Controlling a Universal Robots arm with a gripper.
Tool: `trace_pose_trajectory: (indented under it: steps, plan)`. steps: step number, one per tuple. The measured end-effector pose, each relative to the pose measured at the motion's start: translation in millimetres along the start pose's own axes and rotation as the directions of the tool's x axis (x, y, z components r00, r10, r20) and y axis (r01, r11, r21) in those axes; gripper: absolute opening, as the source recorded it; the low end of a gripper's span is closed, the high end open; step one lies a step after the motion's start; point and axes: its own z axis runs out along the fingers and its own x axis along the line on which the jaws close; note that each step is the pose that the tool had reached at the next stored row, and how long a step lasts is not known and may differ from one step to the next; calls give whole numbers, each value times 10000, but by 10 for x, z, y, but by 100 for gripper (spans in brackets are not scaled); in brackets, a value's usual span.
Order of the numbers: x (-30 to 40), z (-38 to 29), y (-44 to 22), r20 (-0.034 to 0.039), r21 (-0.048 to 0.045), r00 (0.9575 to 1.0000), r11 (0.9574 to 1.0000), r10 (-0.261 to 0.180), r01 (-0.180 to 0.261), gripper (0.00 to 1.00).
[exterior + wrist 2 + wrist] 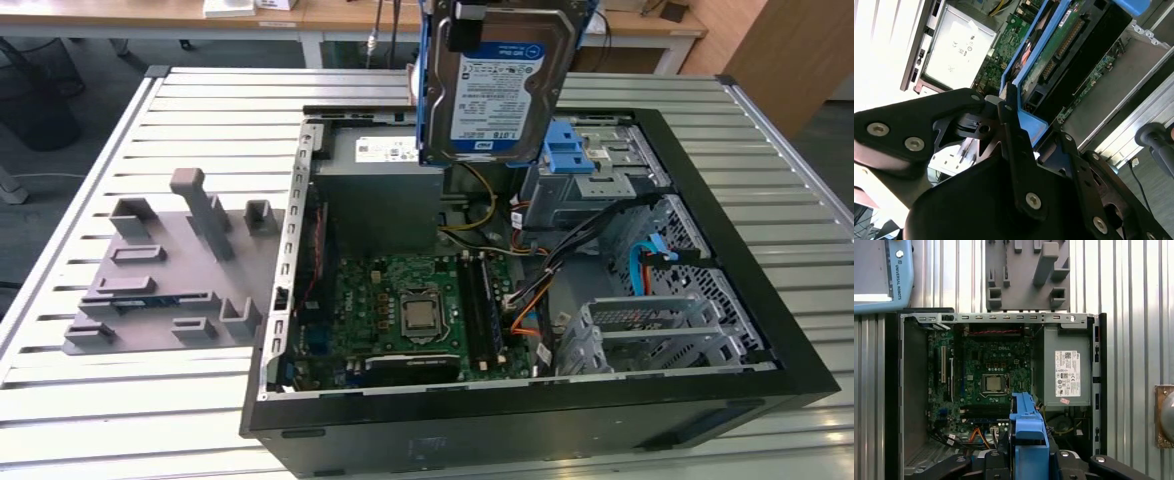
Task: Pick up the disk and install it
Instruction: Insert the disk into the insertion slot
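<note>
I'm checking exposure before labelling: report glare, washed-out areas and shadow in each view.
Second wrist view: the slatted table is blown out to white, and the power supply box beside it looks washed out. Exterior view: even light, no glare on the label of the disk. First wrist view: table slats bright, case interior dimmer around the motherboard.

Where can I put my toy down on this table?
The slatted table is bare in front of and behind the grey fixture plate, at the exterior view's left of the computer case. Inside the case is crowded, and the disk hangs above it.
</note>
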Motion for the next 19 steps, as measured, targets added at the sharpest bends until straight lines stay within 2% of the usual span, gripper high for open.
trace_pose_trajectory:
  steps: [8, 14, 19]
  plan:
    - [34, -1, -1, -4, 0, 10000, 10000, 0, 0, 36]
    - [110, -1, -2, -21, 1, 10000, 10000, 0, 0, 36]
    - [199, -2, -4, -28, 1, 10000, 10000, 0, 0, 36]
